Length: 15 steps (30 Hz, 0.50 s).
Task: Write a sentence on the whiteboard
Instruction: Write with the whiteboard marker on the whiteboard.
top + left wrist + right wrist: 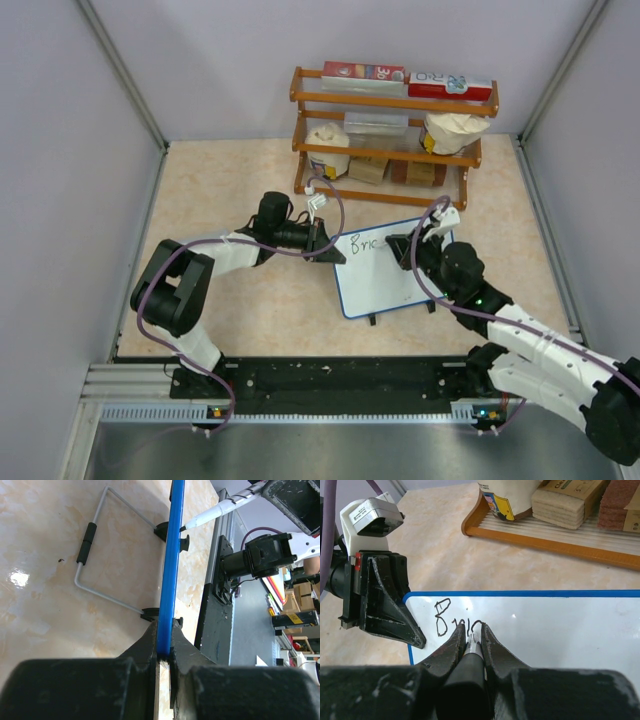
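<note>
The whiteboard (385, 270) stands tilted on black feet at mid-table, white with a blue rim. Black lettering (357, 243) at its top left reads roughly "Bric". My left gripper (325, 243) is shut on the board's left edge; in the left wrist view the blue rim (172, 570) runs up from between the jaws of that gripper (165, 650). My right gripper (415, 248) is shut on a marker (472, 652), tip on the board just after the letters (455, 622). The marker also shows in the left wrist view (220, 510). The whiteboard shows across the middle and right of the right wrist view (545, 630).
A wooden rack (390, 130) with boxes, bags and sponges stands behind the board. The board's wire stand (100, 550) folds out behind it. Grey walls enclose the table left, right and back. The black base rail (340, 378) runs along the near edge.
</note>
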Tool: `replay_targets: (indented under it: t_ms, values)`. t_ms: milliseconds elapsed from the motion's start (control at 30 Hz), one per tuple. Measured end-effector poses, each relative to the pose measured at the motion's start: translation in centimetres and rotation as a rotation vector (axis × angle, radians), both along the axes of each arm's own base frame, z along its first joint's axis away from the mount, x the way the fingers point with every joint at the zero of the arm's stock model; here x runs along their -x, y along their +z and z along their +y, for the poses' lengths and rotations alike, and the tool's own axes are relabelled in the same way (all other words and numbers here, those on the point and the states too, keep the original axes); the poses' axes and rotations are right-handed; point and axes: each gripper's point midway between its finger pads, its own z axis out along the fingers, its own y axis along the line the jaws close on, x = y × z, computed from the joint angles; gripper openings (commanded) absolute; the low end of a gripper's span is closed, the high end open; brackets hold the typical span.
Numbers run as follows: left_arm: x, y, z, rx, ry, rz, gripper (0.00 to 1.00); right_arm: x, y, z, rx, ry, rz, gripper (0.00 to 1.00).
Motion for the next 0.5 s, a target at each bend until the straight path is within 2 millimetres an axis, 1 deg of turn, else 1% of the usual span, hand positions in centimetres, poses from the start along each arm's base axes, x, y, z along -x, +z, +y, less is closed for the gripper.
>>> replay_targets:
  t_ms: [500]
  values:
    - [-0.01, -0.02, 0.0, -0.001, 0.001, 0.001, 0.0, -0.16, -0.22, -0.48, 0.003, -0.029, 0.01, 0.0]
